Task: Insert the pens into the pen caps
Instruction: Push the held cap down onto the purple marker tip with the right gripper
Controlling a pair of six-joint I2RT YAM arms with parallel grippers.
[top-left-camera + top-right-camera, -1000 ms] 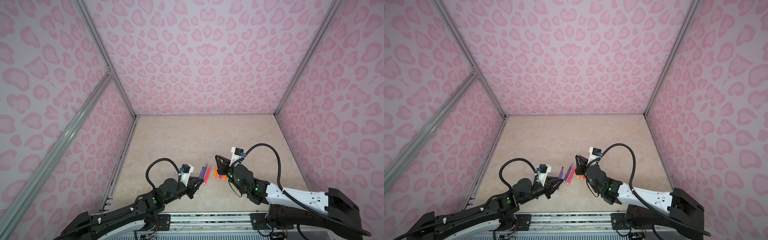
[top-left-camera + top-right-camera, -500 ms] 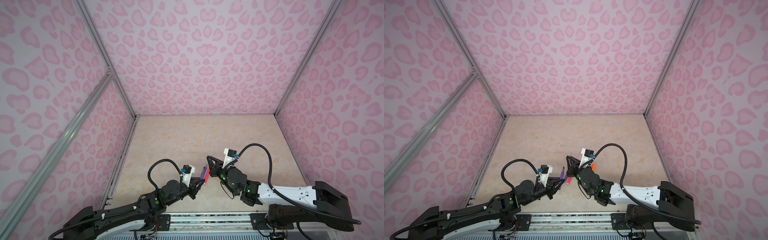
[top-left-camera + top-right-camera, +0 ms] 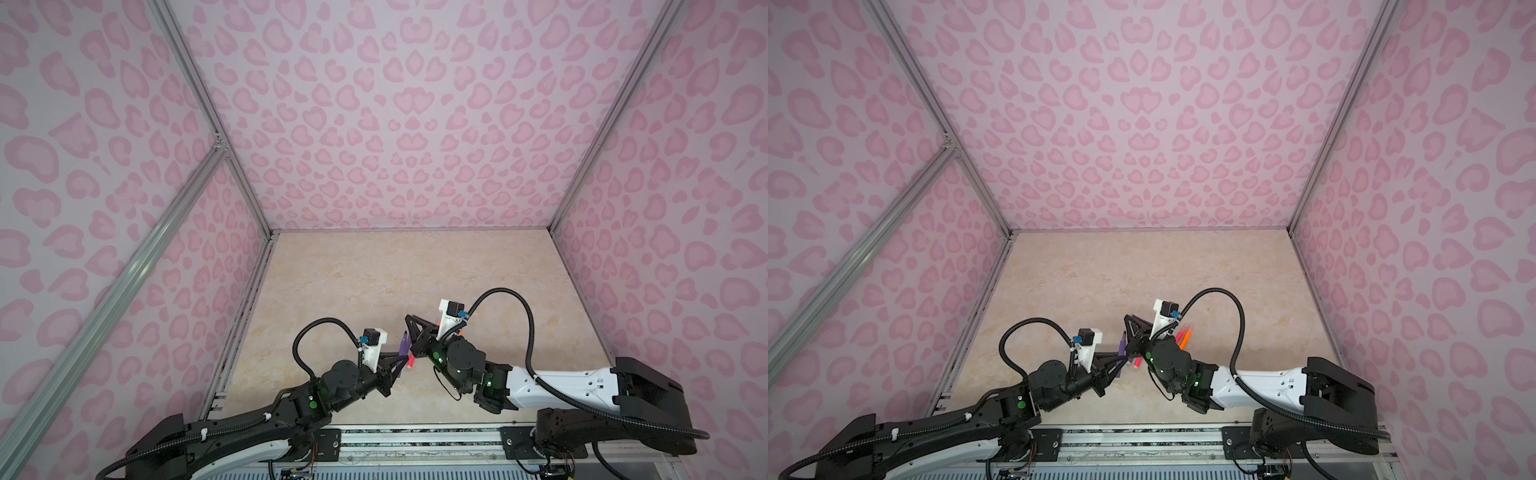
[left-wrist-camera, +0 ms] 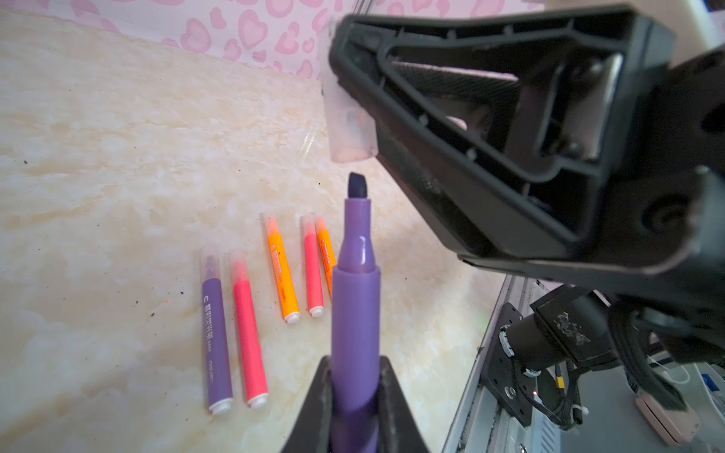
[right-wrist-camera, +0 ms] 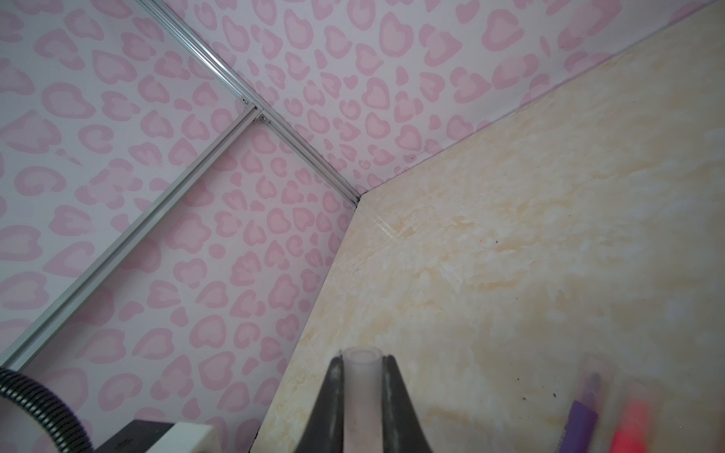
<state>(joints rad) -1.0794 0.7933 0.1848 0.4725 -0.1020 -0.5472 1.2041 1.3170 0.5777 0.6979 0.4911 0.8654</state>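
Left hand (image 4: 355, 364) clenched on purple pen (image 4: 355, 274) barrel, tip exposed for insertion. Right hand (image 5: 363, 359) clenched on cap (image 4: 349, 129), mouth facing tip, just apart. Alignment apparently close; view blurred. Five capped pens (image 4: 282, 270) lie near tabletop (image 4: 117, 157) front edge.

Left end effector (image 3: 397, 358) holds purple pen (image 3: 404, 345) beside right end effector (image 3: 410, 332).

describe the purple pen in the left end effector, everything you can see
The purple pen is smooth, glossy plastic: thick barrel, raised collar, narrower neck, dark chisel tip, uncapped. The left end effector is shut on its barrel, holding it in the air. Its tip points at a clear cap, close but not yet inside.
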